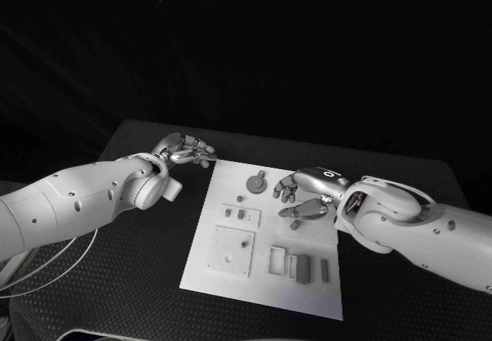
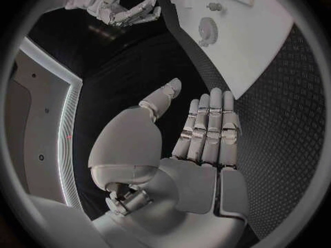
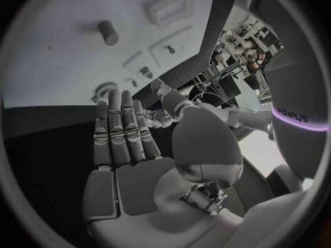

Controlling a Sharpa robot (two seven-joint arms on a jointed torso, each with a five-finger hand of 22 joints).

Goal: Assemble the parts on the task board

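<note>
The white task board (image 1: pixel 308 291) lies in the middle of the table. On it are a grey gear (image 1: pixel 255 185), a small peg (image 1: pixel 240 199), a square plate (image 1: pixel 232 250), several grey bars (image 1: pixel 303 268) and a short cylinder (image 1: pixel 295 224). My left hand (image 1: pixel 188 151) hovers off the board's far left corner, holding nothing; its fingers (image 2: pixel 207 129) are straight. My right hand (image 1: pixel 303 193) is over the board's far right part, just behind the cylinder, fingers (image 3: pixel 124 132) extended and empty. The right wrist view shows the cylinder (image 3: pixel 108 32) and the gear (image 3: pixel 105 90) beyond the fingertips.
The black textured table (image 1: pixel 123 284) surrounds the board, with bare room on each side. A small plate with two little pieces (image 1: pixel 239 214) sits between the gear and the square plate. A cable (image 1: pixel 62 270) loops under my left arm.
</note>
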